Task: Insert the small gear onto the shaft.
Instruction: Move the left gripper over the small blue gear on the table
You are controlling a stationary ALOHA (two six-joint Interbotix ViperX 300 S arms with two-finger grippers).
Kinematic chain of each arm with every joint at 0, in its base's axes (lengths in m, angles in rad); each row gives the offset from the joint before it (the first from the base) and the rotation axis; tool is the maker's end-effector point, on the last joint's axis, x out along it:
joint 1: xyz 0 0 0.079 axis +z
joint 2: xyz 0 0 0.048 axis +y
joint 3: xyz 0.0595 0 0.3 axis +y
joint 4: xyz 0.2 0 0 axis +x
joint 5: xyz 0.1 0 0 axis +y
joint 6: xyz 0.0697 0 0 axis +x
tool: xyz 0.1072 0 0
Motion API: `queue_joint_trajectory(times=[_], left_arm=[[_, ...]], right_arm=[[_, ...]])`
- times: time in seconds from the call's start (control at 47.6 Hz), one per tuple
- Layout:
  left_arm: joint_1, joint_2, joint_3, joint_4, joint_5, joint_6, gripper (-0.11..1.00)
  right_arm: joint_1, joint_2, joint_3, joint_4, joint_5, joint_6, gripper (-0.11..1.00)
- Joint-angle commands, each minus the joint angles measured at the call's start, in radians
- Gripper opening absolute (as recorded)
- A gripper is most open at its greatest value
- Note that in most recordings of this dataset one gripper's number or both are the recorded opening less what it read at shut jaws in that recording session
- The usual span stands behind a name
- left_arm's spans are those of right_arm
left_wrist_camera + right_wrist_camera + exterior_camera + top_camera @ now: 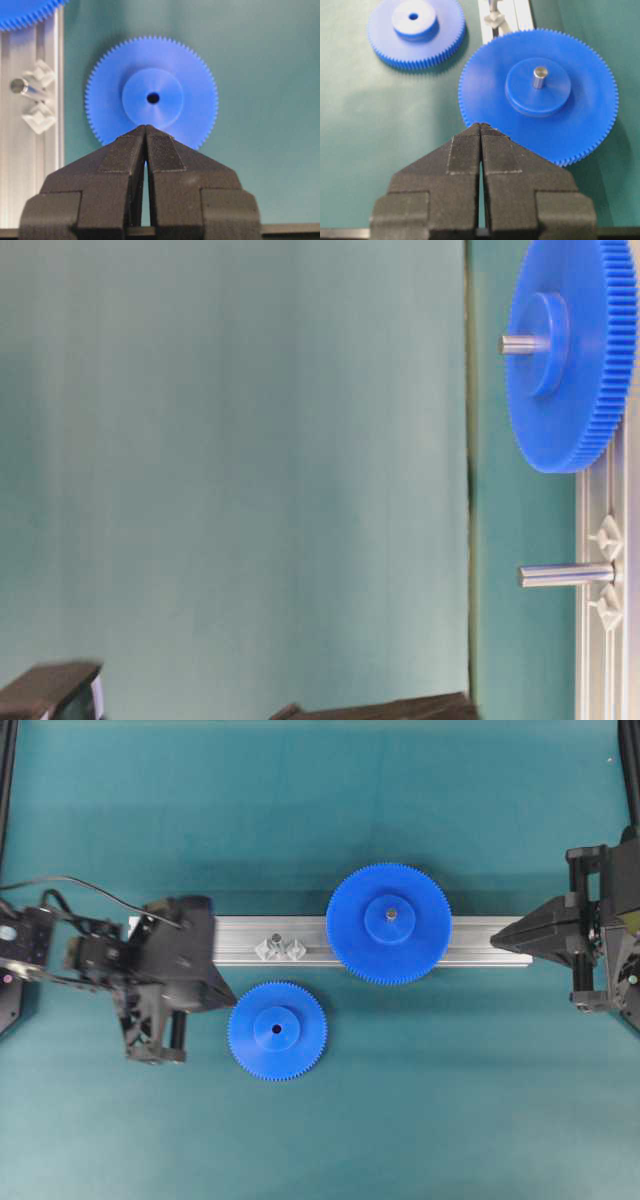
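The small gear (277, 1031) (151, 95) (415, 31) lies flat on the teal table in front of the rail, hub up. The shaft (277, 938) (565, 575) (21, 86) stands bare on the aluminium rail between two clear diamond-shaped pieces. My left gripper (222, 998) (145, 127) is shut and empty, its tips just left of the small gear's rim. Over at the rail's right end, my right gripper (496, 934) (481, 125) is also shut with nothing in it, pointing at the larger gear.
The larger blue gear (388, 923) (538, 92) (572, 350) sits on its own grey pin on the aluminium rail (480, 942), right of the shaft. Black frame posts stand at the table's far corners.
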Motion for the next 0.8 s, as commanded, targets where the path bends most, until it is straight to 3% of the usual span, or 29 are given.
queue_joint_trajectory(times=[0.0,0.777], left_arm=[[-0.008,0.028,-0.054,0.003,0.018,-0.002,0.00],[-0.017,0.319,-0.313,0.003,0.227,-0.006,0.00]], right_arm=[[-0.002,0.005,-0.020,-0.002,0.000,0.011,-0.01],[-0.002,0.005,-0.014,-0.002,0.006,0.014,-0.01]])
